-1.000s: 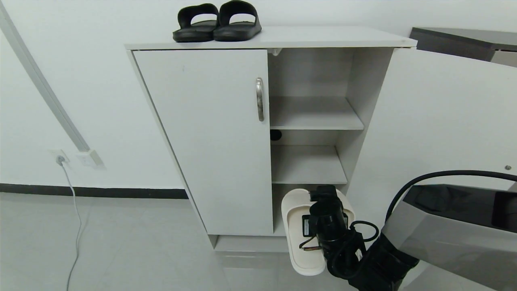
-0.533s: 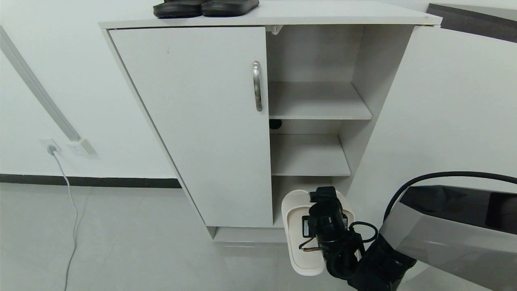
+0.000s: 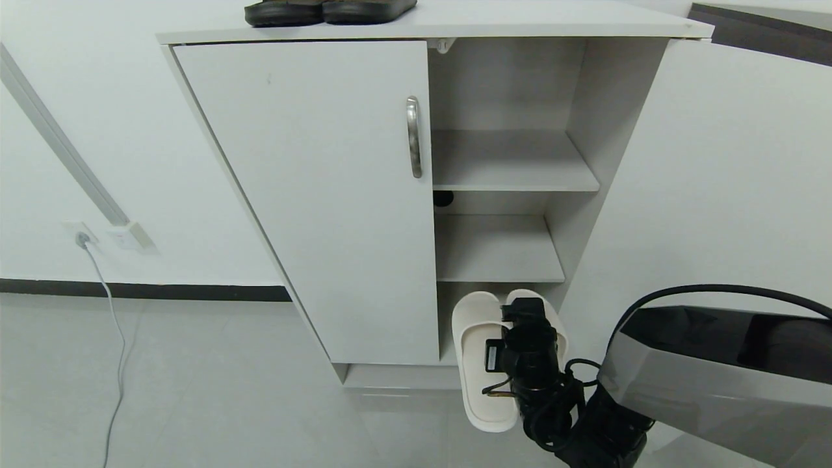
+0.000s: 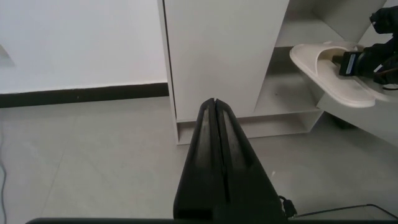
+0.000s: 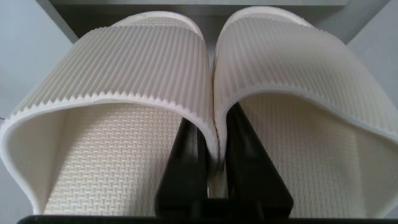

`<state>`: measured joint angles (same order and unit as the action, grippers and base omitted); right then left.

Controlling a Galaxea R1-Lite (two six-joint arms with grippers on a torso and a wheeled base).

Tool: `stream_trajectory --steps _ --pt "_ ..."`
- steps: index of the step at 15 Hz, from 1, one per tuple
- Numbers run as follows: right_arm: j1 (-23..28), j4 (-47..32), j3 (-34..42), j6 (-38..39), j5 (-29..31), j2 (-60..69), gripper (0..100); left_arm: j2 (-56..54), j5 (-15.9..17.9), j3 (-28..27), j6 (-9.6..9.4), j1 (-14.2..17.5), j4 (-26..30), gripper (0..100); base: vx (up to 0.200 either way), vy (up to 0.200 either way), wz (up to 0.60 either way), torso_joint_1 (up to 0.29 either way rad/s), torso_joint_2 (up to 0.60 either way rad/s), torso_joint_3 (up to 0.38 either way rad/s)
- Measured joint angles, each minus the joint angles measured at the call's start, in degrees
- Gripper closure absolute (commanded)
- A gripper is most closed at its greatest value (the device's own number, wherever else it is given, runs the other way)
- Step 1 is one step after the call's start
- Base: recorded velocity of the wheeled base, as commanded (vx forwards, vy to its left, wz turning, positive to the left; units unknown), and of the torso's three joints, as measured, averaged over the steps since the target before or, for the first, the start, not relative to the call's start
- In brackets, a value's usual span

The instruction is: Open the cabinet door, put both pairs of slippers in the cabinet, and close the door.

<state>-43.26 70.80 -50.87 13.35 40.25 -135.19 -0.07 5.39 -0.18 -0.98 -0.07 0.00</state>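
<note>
A pair of white slippers (image 3: 478, 354) hangs before the cabinet's (image 3: 422, 29) bottom compartment, toes toward the opening. My right gripper (image 3: 520, 312) is shut on the pair, pinching the two inner strap edges together; its black fingers (image 5: 186, 162) grip under the ribbed straps of the white slippers (image 5: 137, 81). The right cabinet door (image 3: 708, 182) stands open and the left door (image 3: 312, 195) is closed. A pair of black slippers (image 3: 328, 10) rests on the cabinet top. My left gripper (image 4: 214, 109) is shut and empty, low above the floor in front of the cabinet, with the white slippers (image 4: 336, 71) farther off.
Two bare shelves (image 3: 507, 162) sit above the bottom compartment. A metal handle (image 3: 413, 136) is on the left door. A wall socket with a cable (image 3: 81, 240) is at the left, over grey tile floor (image 3: 195, 390).
The head camera tilted down and nearer, so the cabinet shifted up in view. My right gripper carried the white slippers slightly forward toward the bottom compartment.
</note>
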Motion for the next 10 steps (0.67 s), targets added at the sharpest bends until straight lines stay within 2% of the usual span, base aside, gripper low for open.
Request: stream_trajectory --steps 4,8,10 --pt "-0.1 6.3 0.9 -2.9 -0.3 -1.2 100 0.0 0.0 0.0 0.0 0.0 0.0 100 0.0 0.0 0.0 0.0 0.0 0.0" --pt "0.1 6.6 1.0 -3.0 -0.7 -1.7 100 0.0 0.0 0.0 0.0 0.0 0.0 100 0.0 0.0 0.0 0.0 0.0 0.0" --pt "0.2 6.9 1.0 -2.9 -0.7 -1.7 100 0.0 0.0 0.0 0.0 0.0 0.0 100 0.2 0.0 0.0 0.0 0.0 0.002"
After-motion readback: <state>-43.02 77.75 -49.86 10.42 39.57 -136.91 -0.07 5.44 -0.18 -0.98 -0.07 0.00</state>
